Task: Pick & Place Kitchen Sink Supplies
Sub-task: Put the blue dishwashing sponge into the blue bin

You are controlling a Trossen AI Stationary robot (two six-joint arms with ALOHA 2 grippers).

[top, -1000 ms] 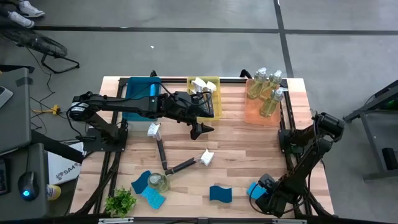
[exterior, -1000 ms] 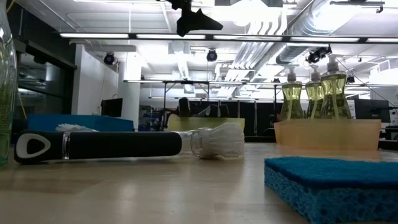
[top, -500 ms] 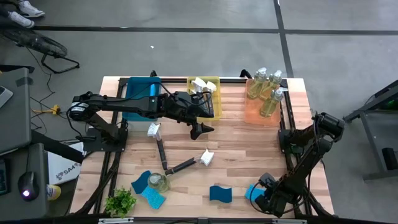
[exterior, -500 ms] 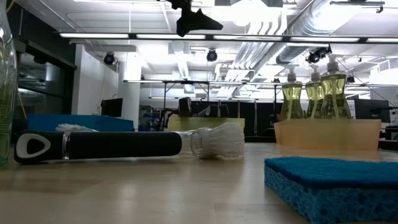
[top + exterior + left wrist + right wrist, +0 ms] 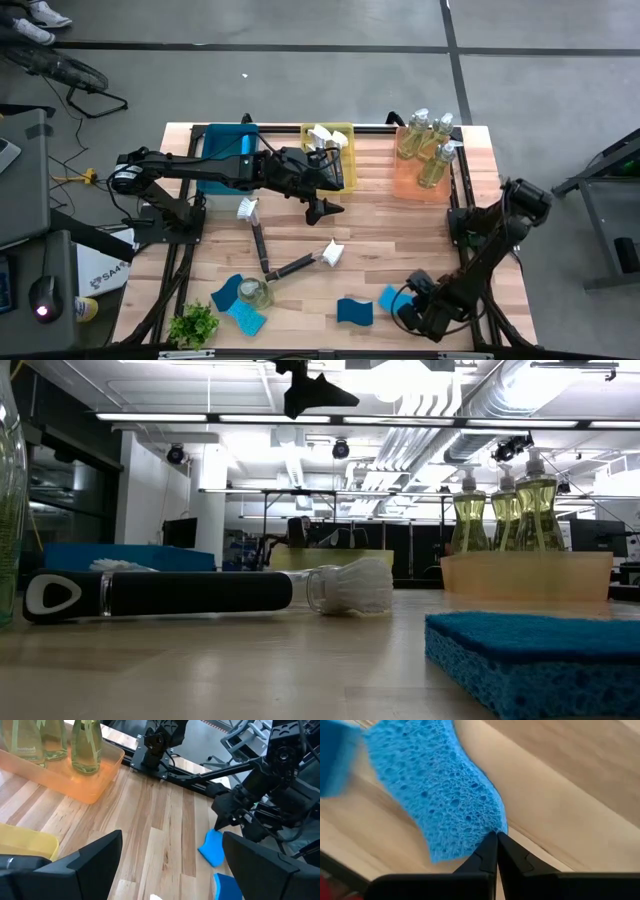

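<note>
blue sponge [image 5: 440,800] pinched at its edge, right gripper [image 5: 496,851] fingertips, sliding along table [image 5: 570,785]

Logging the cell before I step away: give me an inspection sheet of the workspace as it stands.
Surface: wooden table.
Job's things: three bottles in orange tray; one bottle near the front; two brushes on the table; brush heads in yellow bin; loose sponges.
Clutter: plant at front corner.
Grippers: left gripper open above mid-table; right gripper shut, pinching a sponge by its edge.
Cables: loose cables on the floor at left.
Surroundings: blue bin; shoes on the floor.
</note>
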